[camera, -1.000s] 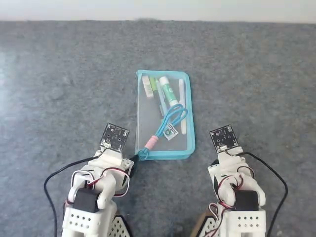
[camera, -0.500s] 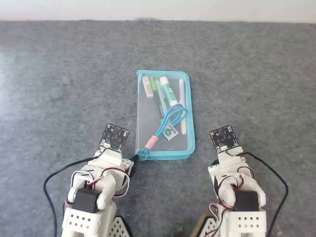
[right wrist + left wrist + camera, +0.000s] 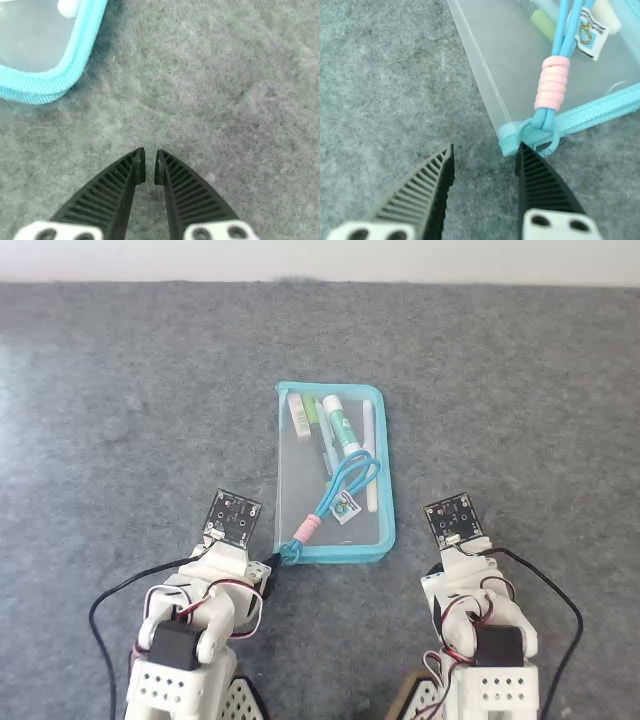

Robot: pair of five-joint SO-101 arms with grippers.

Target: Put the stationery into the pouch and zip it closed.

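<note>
Left gripper (image 3: 486,146): released, about half open, empty; one fingertip (image 3: 524,152) at zipper ring (image 3: 556,141) on pouch's near-left corner. Left arm folded low, near left.
Right gripper (image 3: 150,151): clenched almost shut, empty, over grey mat (image 3: 225,75) by pouch's near-right corner. Right arm folded, near right.
Pouch (image 3: 335,553) flat between arms; stationery (image 3: 340,425) inside, blue cord (image 3: 328,498) on top.

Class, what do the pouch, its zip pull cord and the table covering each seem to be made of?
Pouch: clear, slightly glossy plastic, since the stationery shows through; its teal edging looks woven fabric. Pull cord: smooth blue cord, maybe nylon or rubber, with a ribbed pink wrap. Table covering: grey, matte, fuzzy, probably felt.
</note>
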